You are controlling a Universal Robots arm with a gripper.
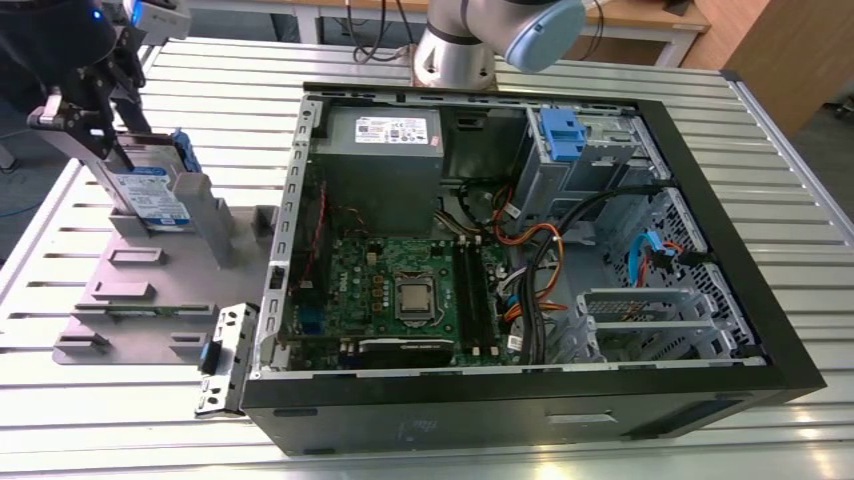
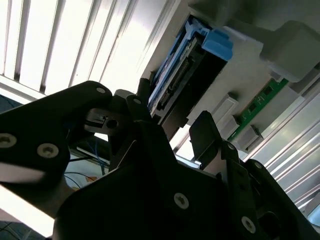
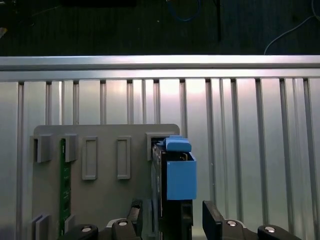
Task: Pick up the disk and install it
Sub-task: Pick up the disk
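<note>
The disk stands on edge in a slot of the grey holder plate, at the exterior view's left of the computer case. It is silver with a white-and-blue label and a blue bracket. My gripper hangs just above it, pointing almost straight down. In both wrist views the disk shows edge-on. My gripper is open and straddles the disk's near end. One finger and the other finger stand on either side of it, with small gaps to the disk.
The open computer case lies on the slatted metal table, with a motherboard, a grey power supply and a blue-latched drive cage inside. A green memory stick stands in another slot of the plate. The arm's base is behind the case.
</note>
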